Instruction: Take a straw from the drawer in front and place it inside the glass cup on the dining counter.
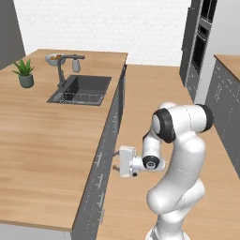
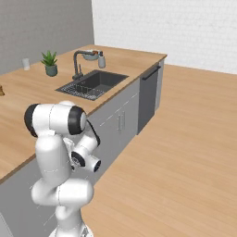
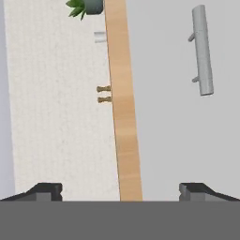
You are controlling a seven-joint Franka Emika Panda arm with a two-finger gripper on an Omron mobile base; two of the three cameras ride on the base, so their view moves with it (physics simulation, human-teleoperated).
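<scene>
Sideways, the claw [image 3: 121, 192] faces the grey drawer front, fingers spread wide and empty, not yet lined up with its bar handle [image 3: 201, 51] to pull it open.

drawer [image 3: 187, 122]: grey front shut, bar handle [image 3: 202, 51] | glass cup [image 2: 26, 64]: upright on dining counter [image 2: 28, 92], near plant

Glossy white arm [image 1: 180, 154] here, fat rounded segments, black bands at the joints, boxy white hand, two small dark fingertips [image 3: 47, 190].
</scene>
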